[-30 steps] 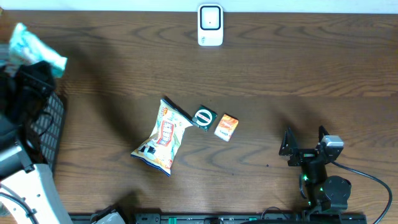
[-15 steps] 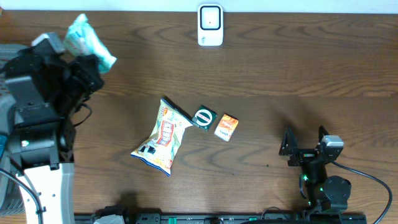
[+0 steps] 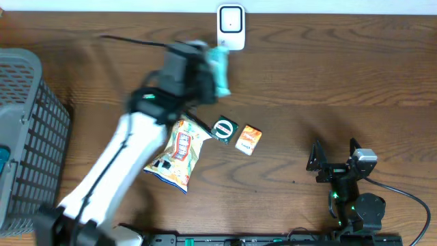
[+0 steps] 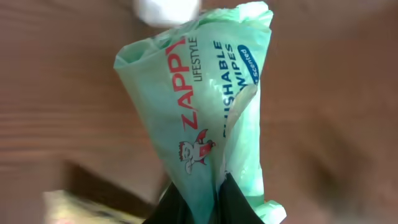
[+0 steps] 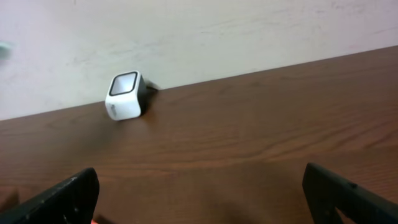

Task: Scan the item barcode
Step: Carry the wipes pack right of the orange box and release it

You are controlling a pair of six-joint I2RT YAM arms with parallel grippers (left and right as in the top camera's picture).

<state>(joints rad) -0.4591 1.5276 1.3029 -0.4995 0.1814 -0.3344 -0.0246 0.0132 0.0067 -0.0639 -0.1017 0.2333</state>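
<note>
Dark wood-grain table [image 3: 341, 75] seen from overhead; a pale wall [image 5: 249, 25] closes the far side in the right wrist view. At far left stands a grey mesh basket [image 3: 31, 123]. The white left arm [image 3: 116, 164] reaches diagonally across the table, passing just beside a yellow snack bag [image 3: 179, 152] that lies flat. The left gripper [image 3: 205, 72] pinches one end of the mint-green pack of wipes [image 3: 220, 67], its dark fingers [image 4: 239, 205] pressed onto the wrapper. The pack sits close in front of the white scanner [image 3: 231, 27] at the far edge. Near the centre lie a square dark-green packet with a round white logo [image 3: 223, 128] and, just beside it, an orange box [image 3: 248, 139]. At lower right, well apart from these, the right gripper [image 3: 334, 154] rests with jaws spread wide, holding nothing.
</note>
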